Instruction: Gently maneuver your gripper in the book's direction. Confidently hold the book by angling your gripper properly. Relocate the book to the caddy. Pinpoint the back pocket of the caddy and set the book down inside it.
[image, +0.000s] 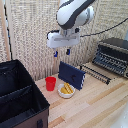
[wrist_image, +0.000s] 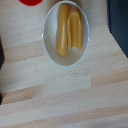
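Book (image: 71, 75) is seen propped upright on the worktop (image: 95, 105), behind the bowl (image: 66, 90), well apart from the caddy (image: 20, 97). The pincer (image: 61, 52), spread and empty above it, should be lowered with fingers straddling the top edge.

Exterior view: caddy (image: 20, 95) cut off by the frame's left and bottom edges; its rear compartment can be made out behind the divider. Toaster oven (image: 113, 55) cropped at the exterior view's right. Book (image: 71, 75) lower edge hidden behind bowl (image: 66, 91). Wrist view: red cup (wrist_image: 31, 2) only a sliver at frame edge; tool fingers out of frame.
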